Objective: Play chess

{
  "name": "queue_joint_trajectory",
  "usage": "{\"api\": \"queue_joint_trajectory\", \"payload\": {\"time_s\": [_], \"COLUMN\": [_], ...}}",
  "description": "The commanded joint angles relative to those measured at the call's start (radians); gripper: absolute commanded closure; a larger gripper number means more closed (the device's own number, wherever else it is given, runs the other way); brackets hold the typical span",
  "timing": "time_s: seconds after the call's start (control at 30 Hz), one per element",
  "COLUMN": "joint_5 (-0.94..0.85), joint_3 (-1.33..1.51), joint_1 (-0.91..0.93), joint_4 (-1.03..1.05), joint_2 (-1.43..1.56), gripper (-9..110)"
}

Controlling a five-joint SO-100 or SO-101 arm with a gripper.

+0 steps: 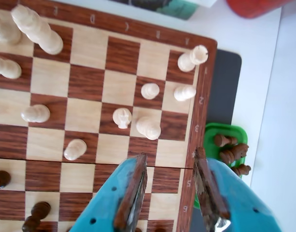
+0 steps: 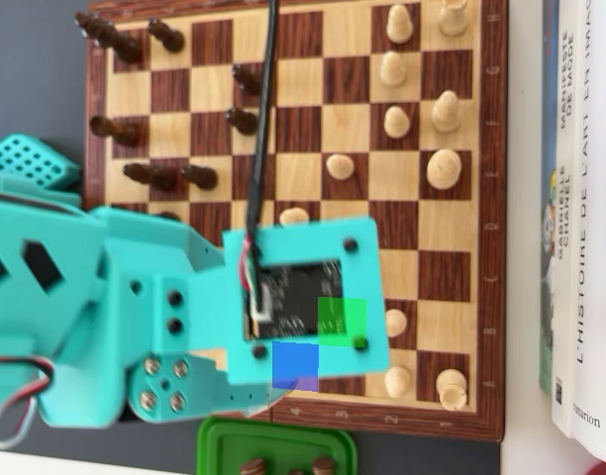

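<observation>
The wooden chessboard fills the wrist view and the overhead view. My gripper hangs open and empty above the board's edge squares by the rank marks 4 to 6. Its jaws are turquoise with brown pads. Several white pieces stand ahead of it, the nearest a white piece. Dark pieces stand at the lower left. In the overhead view the turquoise wrist mount hides the jaws. There, white pieces stand on the right and dark pieces on the upper left.
A green tray with captured dark pieces sits beside the board, close to my right finger; its rim shows in the overhead view. A dark mat lies under the board. Books lie right of it. A red object is beyond.
</observation>
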Motion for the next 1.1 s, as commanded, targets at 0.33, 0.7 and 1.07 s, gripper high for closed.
{"api": "queue_joint_trajectory", "payload": {"time_s": [0.33, 0.7, 1.07], "joint_5": [0.153, 0.307, 0.314], "joint_3": [0.4, 0.753, 1.069], "joint_1": [-0.129, -0.213, -0.215], "joint_4": [-0.39, -0.867, -1.401], "joint_2": [0.442, 0.738, 1.031], "gripper": [86, 86, 86]}}
